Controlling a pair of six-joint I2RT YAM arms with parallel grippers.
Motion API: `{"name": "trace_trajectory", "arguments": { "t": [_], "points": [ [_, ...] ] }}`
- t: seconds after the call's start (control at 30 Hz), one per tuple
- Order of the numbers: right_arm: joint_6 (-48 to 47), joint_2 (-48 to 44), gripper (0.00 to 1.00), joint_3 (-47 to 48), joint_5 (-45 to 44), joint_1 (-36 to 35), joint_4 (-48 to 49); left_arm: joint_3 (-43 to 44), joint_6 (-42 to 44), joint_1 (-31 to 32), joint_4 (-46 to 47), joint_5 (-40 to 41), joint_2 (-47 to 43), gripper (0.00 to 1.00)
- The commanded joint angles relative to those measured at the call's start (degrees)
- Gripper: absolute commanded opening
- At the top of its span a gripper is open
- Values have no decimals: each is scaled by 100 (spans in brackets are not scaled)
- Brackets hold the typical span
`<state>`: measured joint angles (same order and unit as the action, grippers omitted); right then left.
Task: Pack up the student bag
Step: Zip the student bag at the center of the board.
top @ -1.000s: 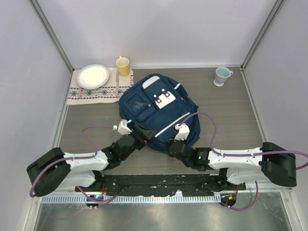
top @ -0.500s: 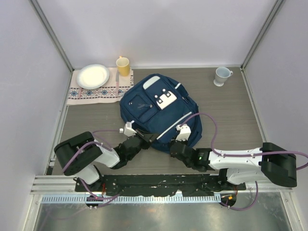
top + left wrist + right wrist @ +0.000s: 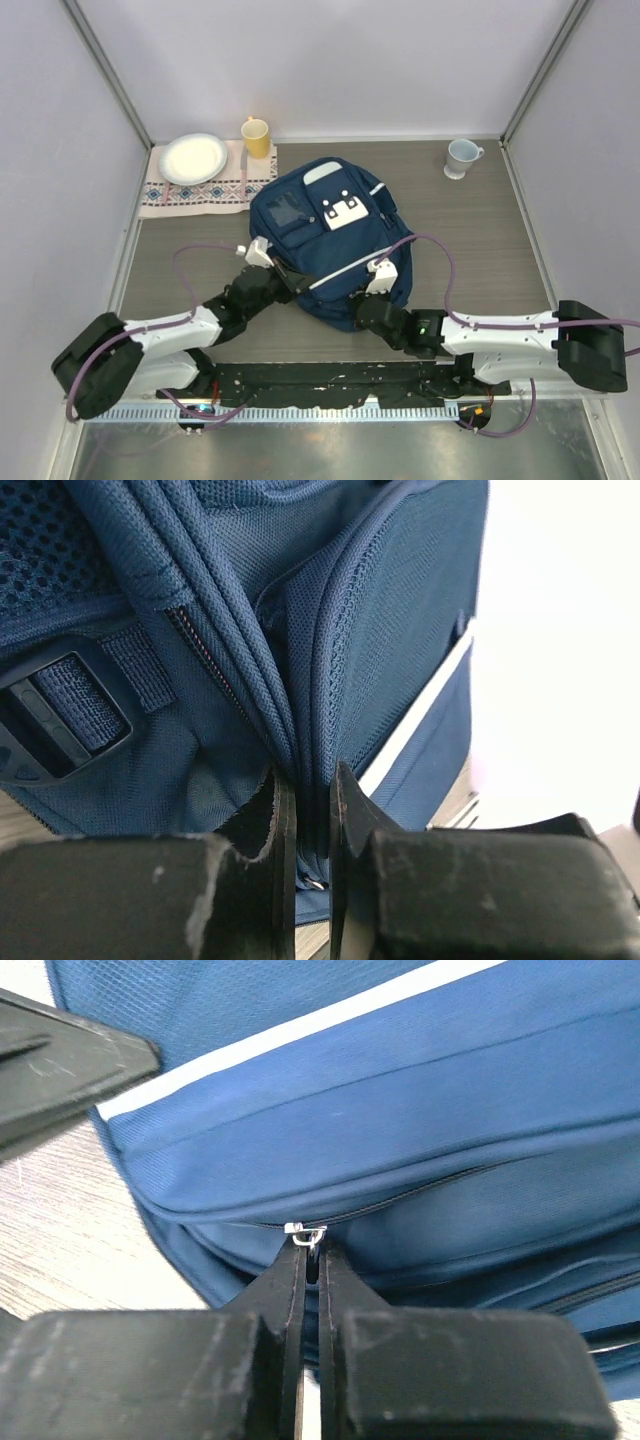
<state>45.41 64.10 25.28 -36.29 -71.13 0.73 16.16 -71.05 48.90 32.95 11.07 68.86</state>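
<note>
left end effector (image 3: 312, 780): gaping a second ago, now pinching a seam fold at student bag (image 3: 330, 225) near-left edge | bag turned slightly | right end effector (image 3: 310, 1252): clamped on zipper pull (image 3: 305, 1232) at bag's near edge | bag: navy, white-striped, flat on tabletop (image 3: 480, 230), placemat (image 3: 200, 190) beside its far-left corner

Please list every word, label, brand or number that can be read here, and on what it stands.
No text can be read.
Bag: white flap and stripes only, no letters visible.
Mat: a border pattern, not writing.
Plate, yellow cup, white cup: plain.
</note>
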Motion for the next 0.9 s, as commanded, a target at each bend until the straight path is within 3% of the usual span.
{"name": "trace_trajectory", "arguments": {
  "t": [0.0, 0.03, 0.27, 0.47, 0.57, 0.63, 0.67, 0.87],
  "points": [
    [-295, -257, 1, -32, -484, 12, -434, 440, 2040, -1180, -2063, -1105, -715, 0],
    [-374, -301, 1, -40, -467, 20, -425, 458, 2373, -1425, -2151, -1612, -794, 0],
    [-700, -582, 1, -84, -431, 29, -460, 966, 3411, -2060, -3118, -2503, -585, 0],
    [-981, -749, 1, -225, 69, 21, -153, 1380, 3660, -2368, -3716, -2066, -496, 0],
    [-973, -636, 1, -216, 236, 20, 83, 1468, 3563, -2438, -3735, -2082, -488, 15],
    [-894, -477, 1, -199, 289, 12, 190, 1399, 3282, -2438, -3499, -2284, -566, 34],
    [-867, -407, 1, -190, 316, 12, 295, 1268, 3133, -2430, -3419, -2311, -628, 53],
    [-516, -3, 1, -120, 281, 20, 498, 591, 2184, -2438, -3145, -2039, -1515, 84]
  ]
}}
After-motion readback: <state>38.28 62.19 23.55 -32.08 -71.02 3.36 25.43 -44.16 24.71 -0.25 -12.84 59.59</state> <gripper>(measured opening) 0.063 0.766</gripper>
